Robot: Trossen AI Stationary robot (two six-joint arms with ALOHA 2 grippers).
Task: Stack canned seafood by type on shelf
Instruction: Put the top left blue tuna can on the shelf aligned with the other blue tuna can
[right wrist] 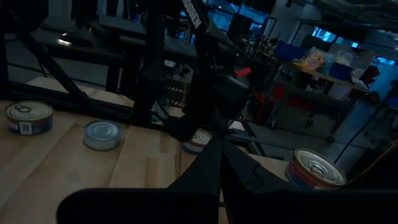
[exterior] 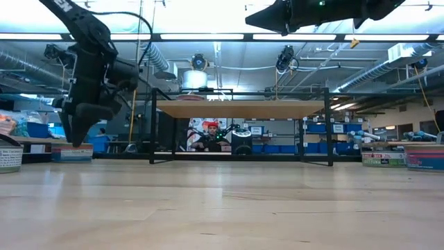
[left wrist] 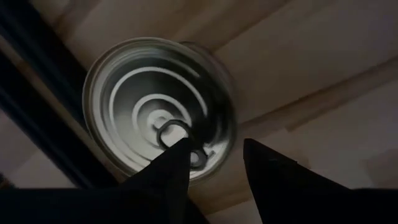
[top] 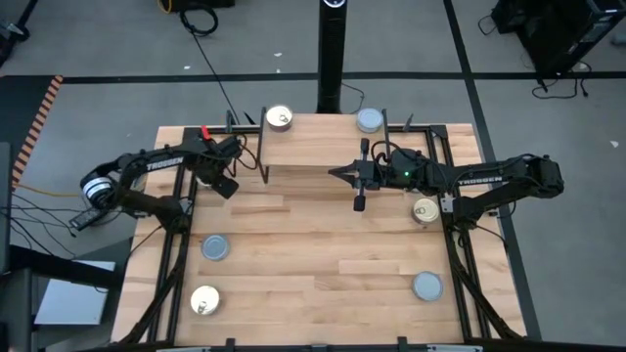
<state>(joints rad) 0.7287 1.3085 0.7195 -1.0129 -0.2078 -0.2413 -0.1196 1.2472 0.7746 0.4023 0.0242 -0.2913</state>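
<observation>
A tin with a pull-tab lid [left wrist: 158,112] lies flat on the table near its left edge, left of the shelf [top: 303,161]. My left gripper [left wrist: 216,142] hangs open just above it, pointing down. One finger [left wrist: 177,165] stands over the lid's tab side and the other over bare wood beside the tin. In the high view my left gripper [top: 225,183] hides this tin. My right gripper [top: 335,173] is shut and holds nothing. It is level above the shelf board [exterior: 239,109] and points toward the table's left.
Loose tins lie on the table. A gold one [top: 280,118] and a blue-grey one [top: 370,120] are on the shelf board, at its far corners. Another gold one [top: 424,210] and blue-grey one [top: 427,286] are on the right, and a blue-grey [top: 215,247] and gold [top: 204,300] at near left.
</observation>
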